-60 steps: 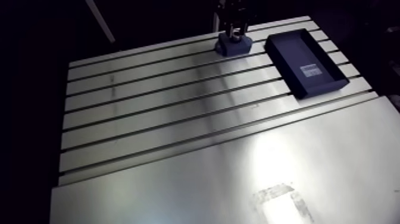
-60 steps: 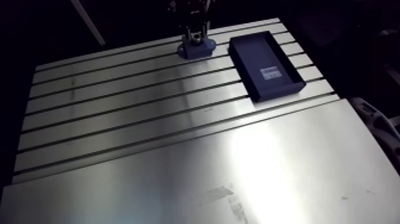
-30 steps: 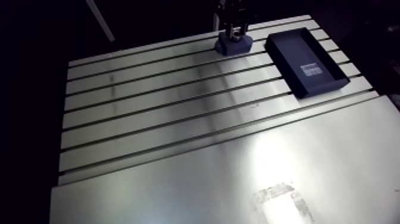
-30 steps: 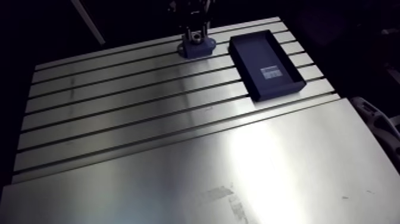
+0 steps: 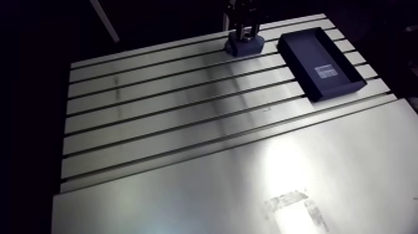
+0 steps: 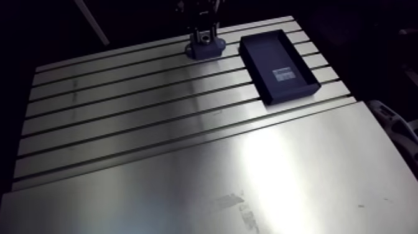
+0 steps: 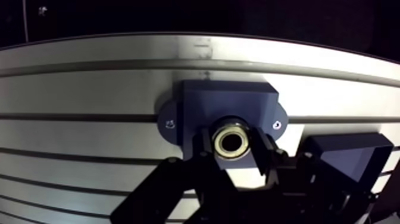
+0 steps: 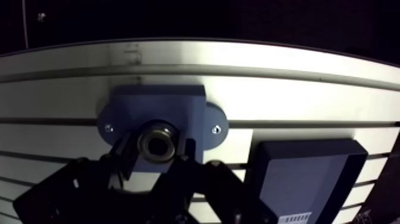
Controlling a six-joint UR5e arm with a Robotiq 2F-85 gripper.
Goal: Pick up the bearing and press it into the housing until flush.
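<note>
Nothing shifted, pincer (image 7: 233,148) clamps bearing (image 7: 219,143), slotted table (image 7: 89,89)

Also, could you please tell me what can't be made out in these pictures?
Bore of the housing, wrist view: covered by the bearing and gripper, so seating depth is unreadable.
The label on the tray, arm view: print too small to read.
The tray, wrist view: partly cut off by the edge.

One bearing (image 7: 231,142), one blue housing (image 7: 226,101), one dark tray (image 5: 308,59)
</note>
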